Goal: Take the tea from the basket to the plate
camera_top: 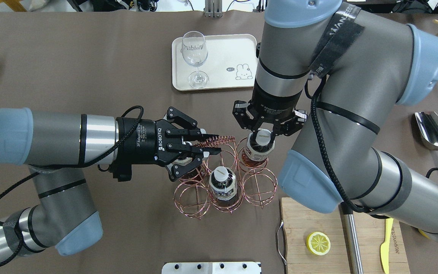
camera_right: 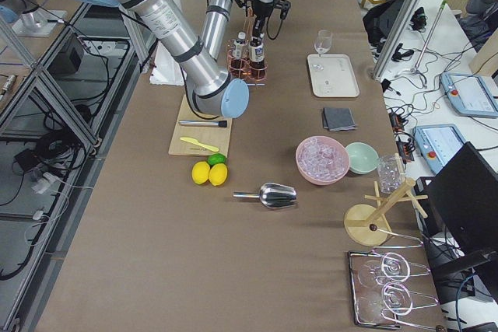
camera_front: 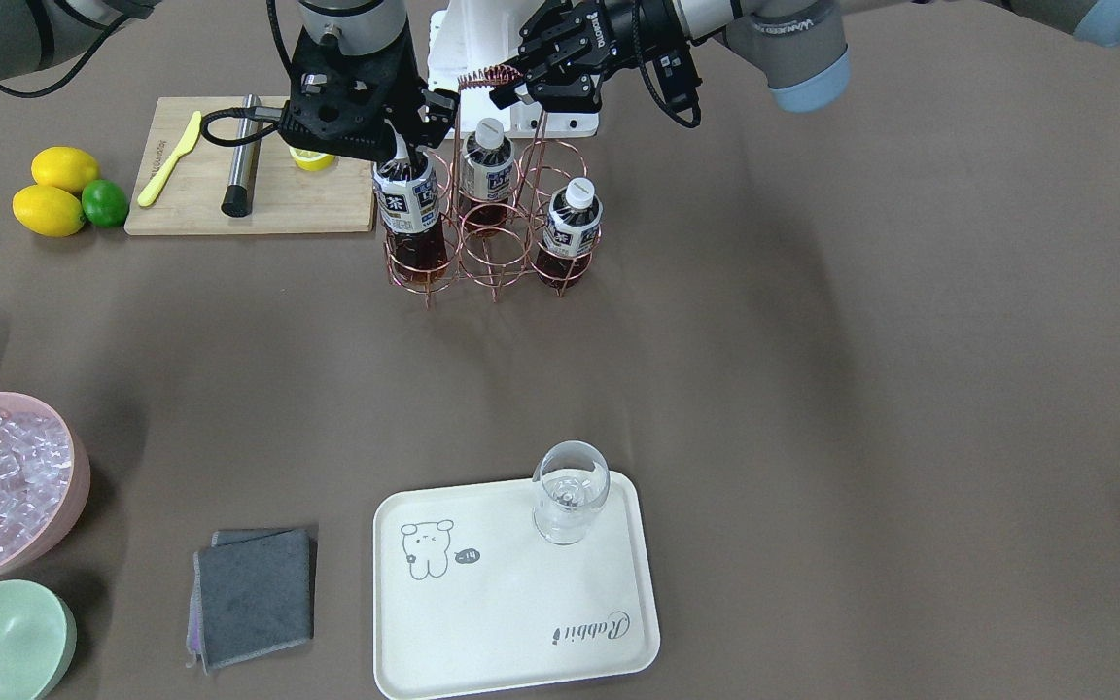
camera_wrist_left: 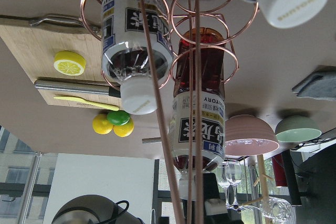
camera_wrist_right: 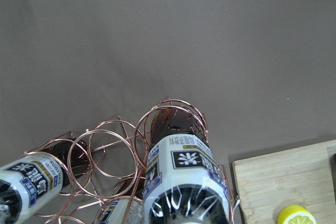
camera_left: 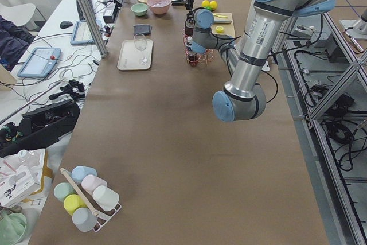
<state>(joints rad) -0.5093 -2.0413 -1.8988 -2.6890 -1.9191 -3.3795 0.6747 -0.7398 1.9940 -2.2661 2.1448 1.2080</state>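
Straight below my right claw [camera_top: 263, 131], clenched on its cap [camera_top: 263, 136], the tea [camera_top: 257, 152] stands upright in the basket [camera_top: 259, 187], whose handle [camera_top: 222, 140] my left claw [camera_top: 212, 144] grips.

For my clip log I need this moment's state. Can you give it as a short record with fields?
left gripper: shut on the coiled handle of the wire basket
right gripper: shut on the top of one tea bottle, its base inside its basket ring
other tea bottles: two, standing in the basket
plate: holds only a wine glass
stage: no tea on the plate yet
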